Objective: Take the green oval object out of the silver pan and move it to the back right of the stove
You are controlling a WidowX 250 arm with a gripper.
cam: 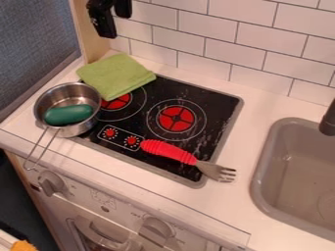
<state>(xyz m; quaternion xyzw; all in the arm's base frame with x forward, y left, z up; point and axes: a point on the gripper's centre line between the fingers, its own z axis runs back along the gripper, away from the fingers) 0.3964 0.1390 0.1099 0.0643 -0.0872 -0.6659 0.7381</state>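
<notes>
The folded green cloth [116, 76] looks light, soft and limp, probably best pinched through its layers near the middle by the gripper [114, 24], whose fingers stand apart.

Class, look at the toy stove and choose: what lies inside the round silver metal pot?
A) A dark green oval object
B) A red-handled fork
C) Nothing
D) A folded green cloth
A: the dark green oval object rests inside the round silver metal pot, within its rim.
</notes>
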